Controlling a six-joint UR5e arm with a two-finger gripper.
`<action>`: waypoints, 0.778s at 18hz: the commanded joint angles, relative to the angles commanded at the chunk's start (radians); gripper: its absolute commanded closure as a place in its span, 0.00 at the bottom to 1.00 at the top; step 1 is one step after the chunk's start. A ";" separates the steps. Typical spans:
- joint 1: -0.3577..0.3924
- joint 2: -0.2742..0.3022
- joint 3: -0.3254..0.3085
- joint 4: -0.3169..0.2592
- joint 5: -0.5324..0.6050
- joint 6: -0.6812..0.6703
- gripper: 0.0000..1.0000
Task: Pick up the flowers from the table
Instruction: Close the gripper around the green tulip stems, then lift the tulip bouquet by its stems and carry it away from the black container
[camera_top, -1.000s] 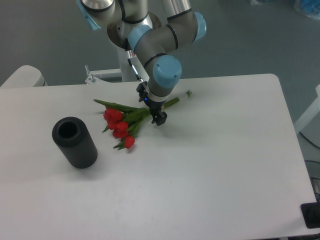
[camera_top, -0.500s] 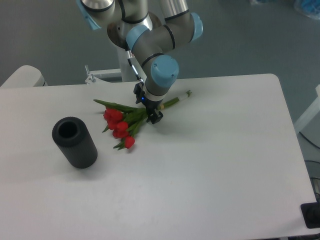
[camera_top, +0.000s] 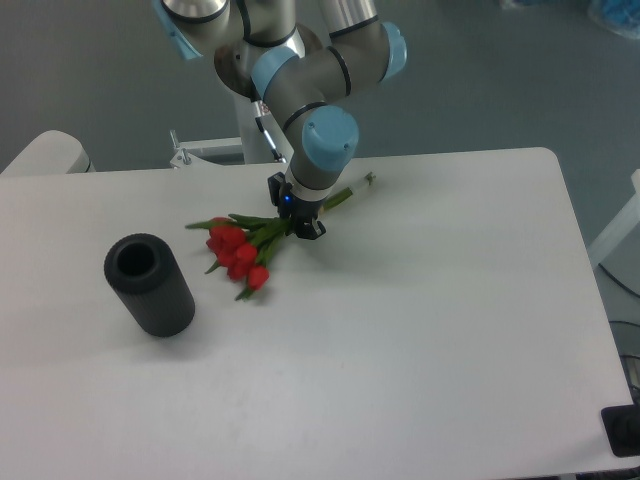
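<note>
Flowers gripped at the stems on the white worktop

Nearest, a black cylinder (camera_top: 149, 284) stands upright on the worktop (camera_top: 400, 340), well apart from the flowers (camera_top: 240, 252). Their red heads point toward it, low over the surface; whether they touch it I cannot tell. Behind them the end effector (camera_top: 303, 224) is closed around the green stems, whose ends stick out past the arm (camera_top: 320, 90).

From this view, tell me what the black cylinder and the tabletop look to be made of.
Black cylinder: matte, soft-looking surface with no glints and a thick wall around its opening, perhaps foam or rubber; cannot tell which. Table: smooth white top with a faint sheen and rounded corners, likely laminate or painted board.
</note>
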 joint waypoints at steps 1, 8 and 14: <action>0.000 0.000 0.014 -0.002 0.000 0.002 0.87; 0.011 -0.002 0.110 -0.009 0.006 0.008 0.86; 0.014 -0.026 0.230 -0.015 0.026 0.005 0.86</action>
